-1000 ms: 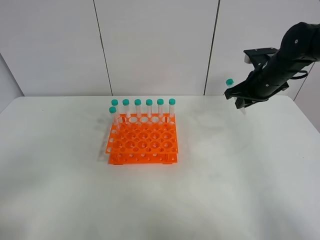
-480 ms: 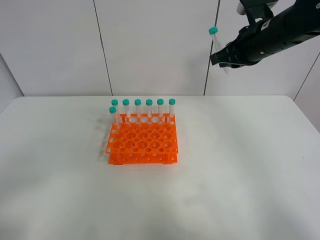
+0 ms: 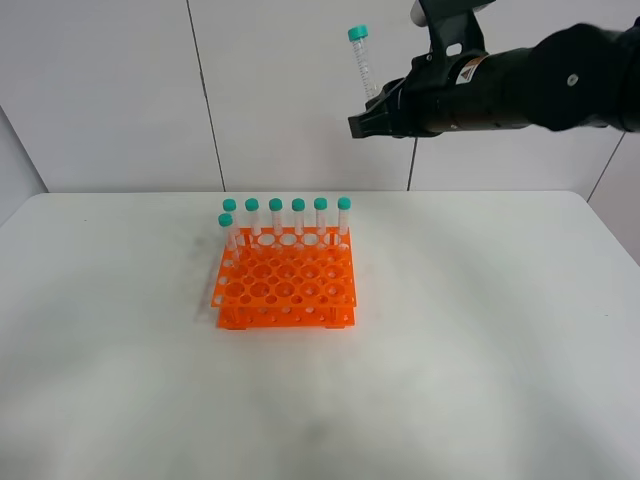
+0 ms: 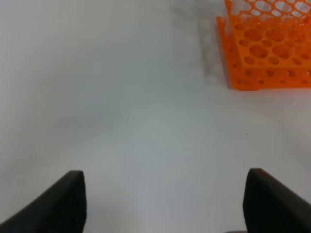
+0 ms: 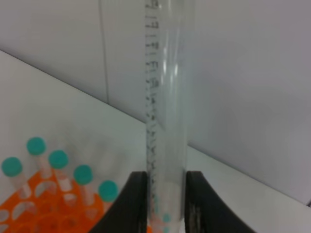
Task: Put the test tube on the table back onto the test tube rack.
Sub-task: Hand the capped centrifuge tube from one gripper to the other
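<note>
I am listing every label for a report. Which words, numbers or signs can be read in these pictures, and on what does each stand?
No text can be read here.
On the test tube: a printed scale with small figures, too blurred to read.
On the right arm: a small sticker, too small to read.
On the test tube rack: no writing visible.

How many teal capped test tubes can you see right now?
8. Six in the back row of the test tube rack, a seventh in front at the left end, and one test tube aloft in the jaws of the right gripper. None looks hidden.
</note>
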Controlling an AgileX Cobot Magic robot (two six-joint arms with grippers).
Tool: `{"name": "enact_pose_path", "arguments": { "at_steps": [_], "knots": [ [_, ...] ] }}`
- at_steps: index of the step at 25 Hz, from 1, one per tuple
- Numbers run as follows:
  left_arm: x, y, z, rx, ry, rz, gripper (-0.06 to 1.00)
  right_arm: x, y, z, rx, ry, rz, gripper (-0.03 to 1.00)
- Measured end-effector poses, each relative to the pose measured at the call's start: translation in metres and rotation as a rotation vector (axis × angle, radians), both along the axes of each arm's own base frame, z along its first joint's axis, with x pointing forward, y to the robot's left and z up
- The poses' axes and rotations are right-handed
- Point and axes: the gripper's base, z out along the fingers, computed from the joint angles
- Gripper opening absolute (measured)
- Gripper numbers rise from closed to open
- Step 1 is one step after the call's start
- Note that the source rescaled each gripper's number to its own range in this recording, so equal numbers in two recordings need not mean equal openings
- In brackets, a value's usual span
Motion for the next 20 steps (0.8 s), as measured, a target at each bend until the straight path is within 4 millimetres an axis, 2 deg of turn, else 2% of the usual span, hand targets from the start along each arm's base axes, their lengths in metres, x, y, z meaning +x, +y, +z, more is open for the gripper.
{"name": "enact_pose_path", "arguments": {
  "at_steps": [5, 9, 16, 20],
  "knots": [
    [0.000, 0.000, 0.000, 0.000, 0.000, 0.000, 1.00, -0.023, 0.012, -0.026, 0.030, -0.084, 0.038, 0.00],
    [0.000, 0.000, 0.000, 0.000, 0.000, 0.000, 1.00, -0.043, 0.018, -0.036, 0.029, -0.176, 0.098, 0.00],
    [0.000, 0.000, 0.000, 0.000, 0.000, 0.000, 1.00, -0.060, 0.029, -0.041, 0.206, -0.203, 0.223, 0.00],
    [0.000, 0.000, 0.000, 0.000, 0.000, 0.000, 1.00, -0.068, 0.038, -0.040, 0.235, -0.191, 0.352, 0.00]
  ]
}}
